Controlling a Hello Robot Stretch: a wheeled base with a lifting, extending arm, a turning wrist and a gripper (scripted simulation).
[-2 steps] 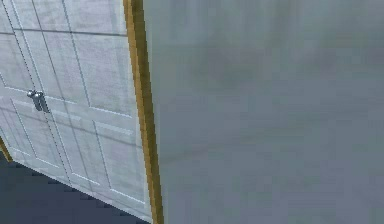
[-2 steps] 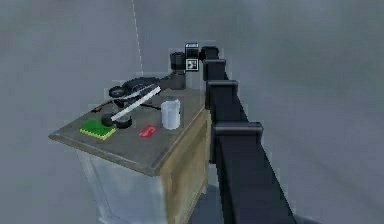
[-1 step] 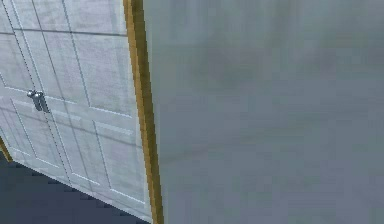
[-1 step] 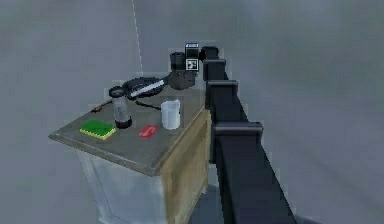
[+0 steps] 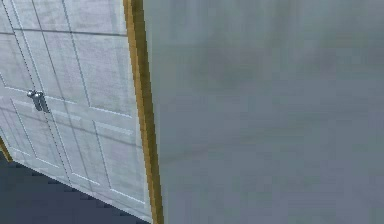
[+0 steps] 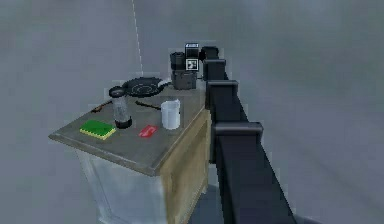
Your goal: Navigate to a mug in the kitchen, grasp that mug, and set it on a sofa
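claw (image 6: 179, 70) by the cluttered counter (image 6: 140, 152); cannot tell whether it holds anything.

1. Grey wall (image 5: 260, 110) looms close ahead, blocking the forward view's right.
2. Left of it, a white panelled door (image 5: 70, 90); a strip of dark floor (image 5: 40, 195) lies free before it.
3. Worktop (image 6: 130, 152) crowded: white mug (image 6: 171, 113), pan (image 6: 140, 87), green sponge (image 6: 99, 129); bare near corner.

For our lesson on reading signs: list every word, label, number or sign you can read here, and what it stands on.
No text can be read.
The white squares at the end of the arm bear black marks, not letters.
The white door carries no sign.
Things on the counter show no legible label.
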